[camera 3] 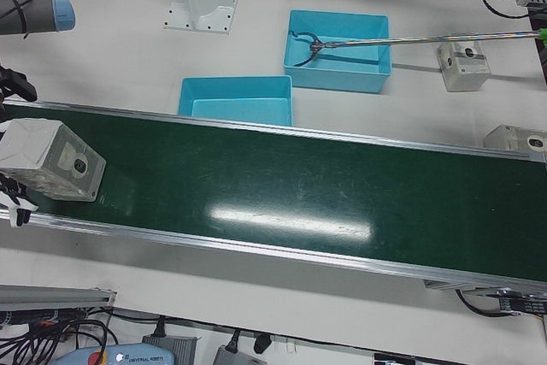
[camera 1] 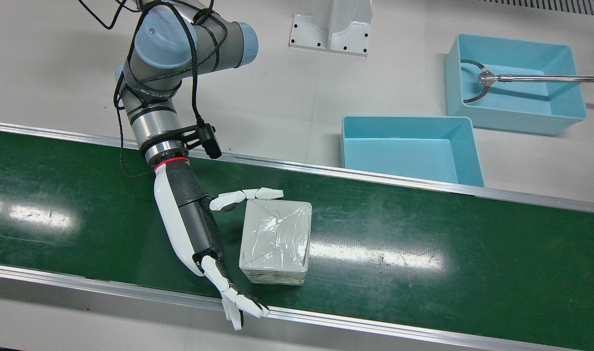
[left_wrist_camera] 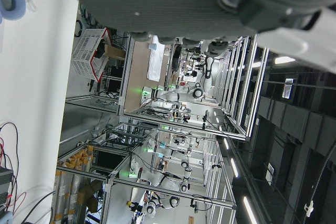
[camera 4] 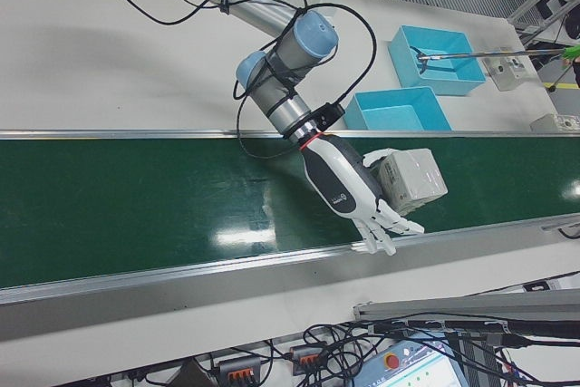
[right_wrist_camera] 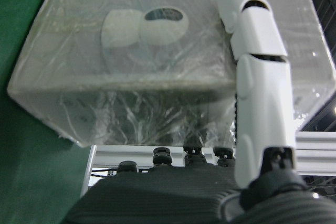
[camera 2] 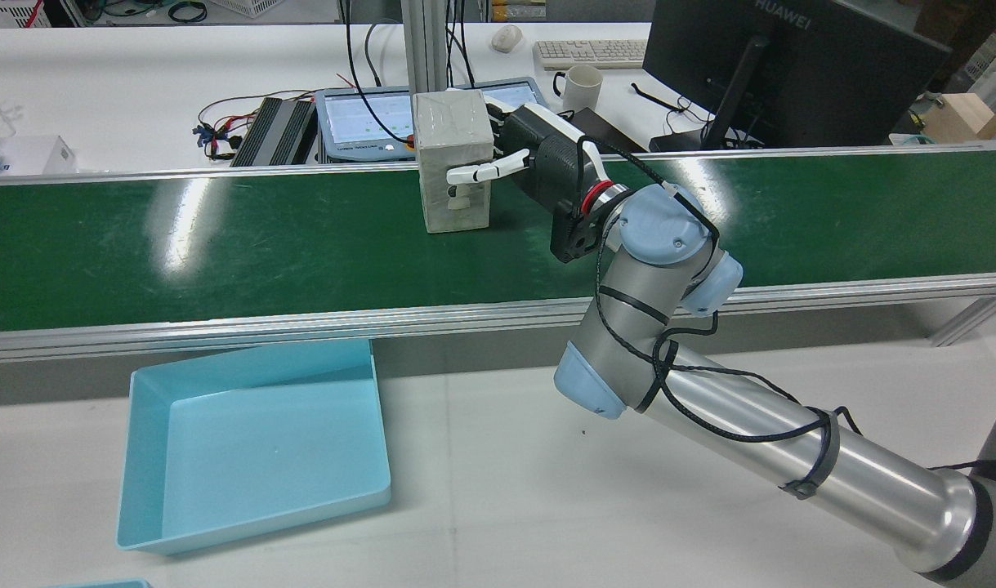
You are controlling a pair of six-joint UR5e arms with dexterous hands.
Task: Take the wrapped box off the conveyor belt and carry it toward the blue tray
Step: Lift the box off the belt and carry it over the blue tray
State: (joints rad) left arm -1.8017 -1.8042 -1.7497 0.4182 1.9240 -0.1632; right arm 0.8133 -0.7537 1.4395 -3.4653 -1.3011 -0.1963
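My right hand is open, fingers spread, and holds nothing. The wrapped box sits on the green conveyor belt just beside its palm, with one finger along the box's side. The blue tray waits well past the box. My left hand is out of sight.

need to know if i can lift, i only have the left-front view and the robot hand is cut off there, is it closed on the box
Observer: No. The right robot hand is open beside the box, with its palm toward the box's side.
Operator: where are the fingers
Observer: One finger lies along the box's robot-side edge. The other fingers reach past the belt's operator-side rail, off the box.
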